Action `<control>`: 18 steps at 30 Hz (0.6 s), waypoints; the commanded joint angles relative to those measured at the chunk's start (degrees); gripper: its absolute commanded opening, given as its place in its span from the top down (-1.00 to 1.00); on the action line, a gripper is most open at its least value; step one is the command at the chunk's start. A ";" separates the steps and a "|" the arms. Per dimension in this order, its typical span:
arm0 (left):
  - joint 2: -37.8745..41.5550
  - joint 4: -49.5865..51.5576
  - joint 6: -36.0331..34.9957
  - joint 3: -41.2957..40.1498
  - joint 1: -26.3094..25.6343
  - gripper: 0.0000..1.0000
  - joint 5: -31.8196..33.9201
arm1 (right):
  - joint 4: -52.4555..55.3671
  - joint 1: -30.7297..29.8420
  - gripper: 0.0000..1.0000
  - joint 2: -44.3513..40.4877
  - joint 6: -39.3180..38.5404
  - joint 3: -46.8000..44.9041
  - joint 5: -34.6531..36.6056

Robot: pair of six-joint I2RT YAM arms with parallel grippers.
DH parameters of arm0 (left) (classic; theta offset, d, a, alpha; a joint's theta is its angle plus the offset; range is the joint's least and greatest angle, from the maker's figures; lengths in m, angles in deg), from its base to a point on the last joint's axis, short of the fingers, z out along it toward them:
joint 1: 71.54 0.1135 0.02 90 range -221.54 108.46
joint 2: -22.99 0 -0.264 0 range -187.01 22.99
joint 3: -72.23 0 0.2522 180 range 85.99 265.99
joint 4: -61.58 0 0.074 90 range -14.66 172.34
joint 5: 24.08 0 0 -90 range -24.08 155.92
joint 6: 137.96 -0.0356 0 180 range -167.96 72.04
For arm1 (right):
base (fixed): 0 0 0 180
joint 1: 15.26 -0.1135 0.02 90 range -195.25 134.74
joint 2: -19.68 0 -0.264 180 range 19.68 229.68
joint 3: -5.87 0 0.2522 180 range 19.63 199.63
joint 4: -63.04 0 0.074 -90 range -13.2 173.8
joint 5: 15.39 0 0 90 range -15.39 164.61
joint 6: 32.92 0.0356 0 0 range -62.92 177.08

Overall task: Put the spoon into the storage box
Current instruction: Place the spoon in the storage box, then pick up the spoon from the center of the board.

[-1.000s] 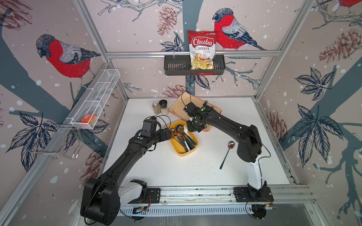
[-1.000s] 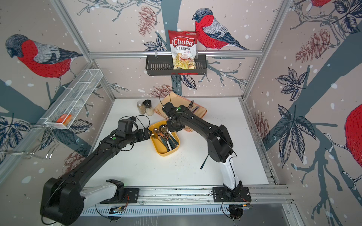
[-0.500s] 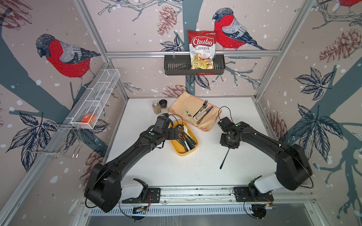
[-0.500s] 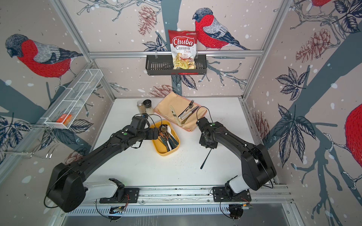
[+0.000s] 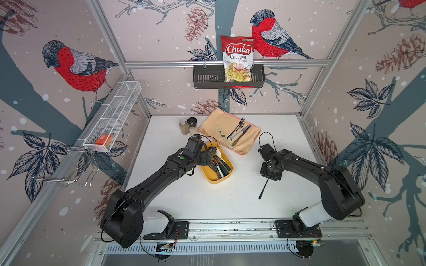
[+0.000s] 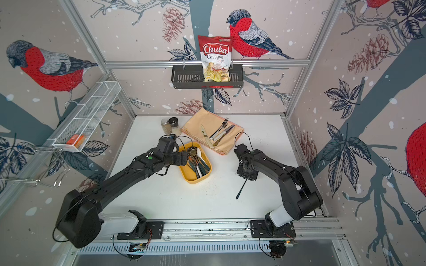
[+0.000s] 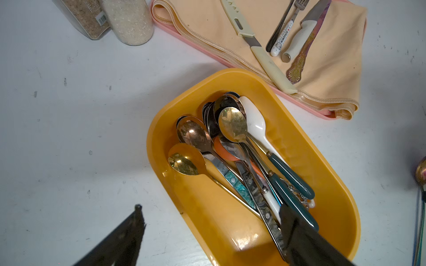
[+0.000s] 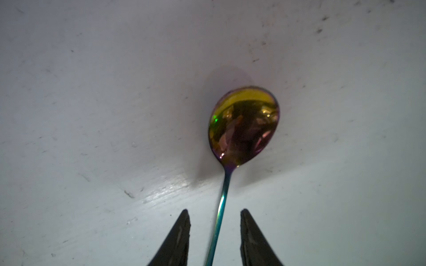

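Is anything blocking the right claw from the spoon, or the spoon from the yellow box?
Nothing blocks the right gripper: its open jaws straddle the spoon handle. Bare table reaches the storage box, but the left gripper hangs partly over it.

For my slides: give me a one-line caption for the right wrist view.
Right end effector, open, straddles the handle of an iridescent spoon lying on the white table.
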 commanded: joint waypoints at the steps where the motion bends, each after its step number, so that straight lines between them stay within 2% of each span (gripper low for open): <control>1: -0.12 0.65 -0.54 -0.10 -0.12 -0.86 0.48 | -1.53 0.42 0.23 0.62 0.37 -0.82 0.99; 10: -0.26 0.68 -0.34 0.02 -0.11 -0.87 0.59 | -4.61 1.22 0.26 2.33 0.06 -3.41 0.04; 18: -0.34 1.03 -0.03 0.09 -0.15 -0.86 0.93 | -6.03 1.46 0.48 2.57 0.15 -5.05 -0.80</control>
